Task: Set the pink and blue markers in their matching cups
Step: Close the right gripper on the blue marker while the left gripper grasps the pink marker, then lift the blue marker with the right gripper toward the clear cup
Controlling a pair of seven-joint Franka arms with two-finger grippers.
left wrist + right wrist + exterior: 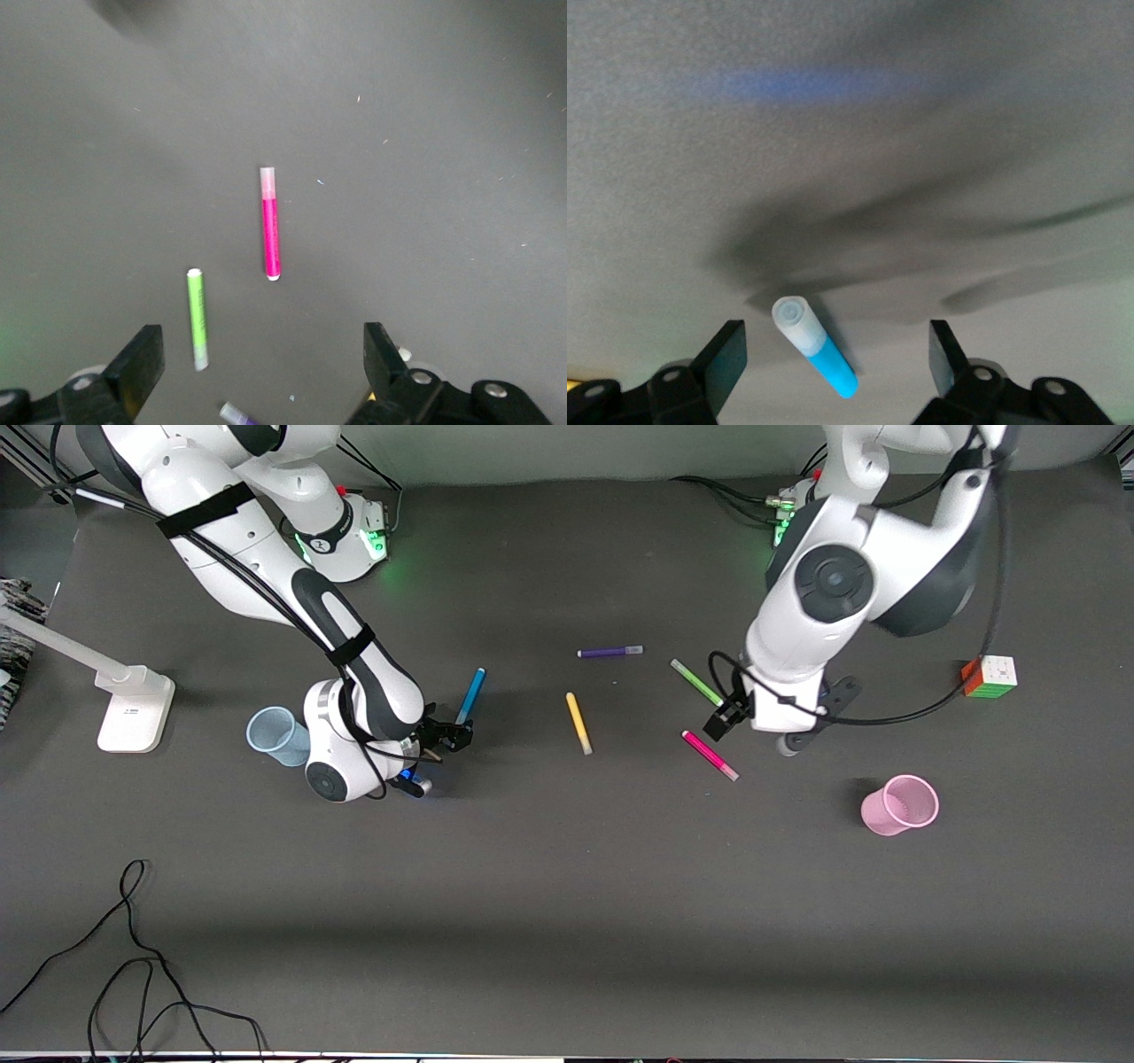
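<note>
The right wrist view shows the right gripper (829, 363) with fingers (725, 359) wide open around the blue marker (815, 346), not holding it. The left wrist view shows the left gripper (264, 361), fingers wide open and holding nothing, over the surface (567, 921) near the pink marker (270, 224). Only the front view shows two cups: a blue cup (274, 735) beside the right gripper, and a pink cup (902, 804) toward the left arm's end. Five markers lie flat: blue, pink, yellow marker (578, 723), green marker (696, 682), purple marker (609, 652).

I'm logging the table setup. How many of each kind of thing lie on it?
Markers: 5 (blue, purple, yellow, green, pink)
Cups: 2 (blue, pink)
Puzzle cube: 1
Total: 8
</note>
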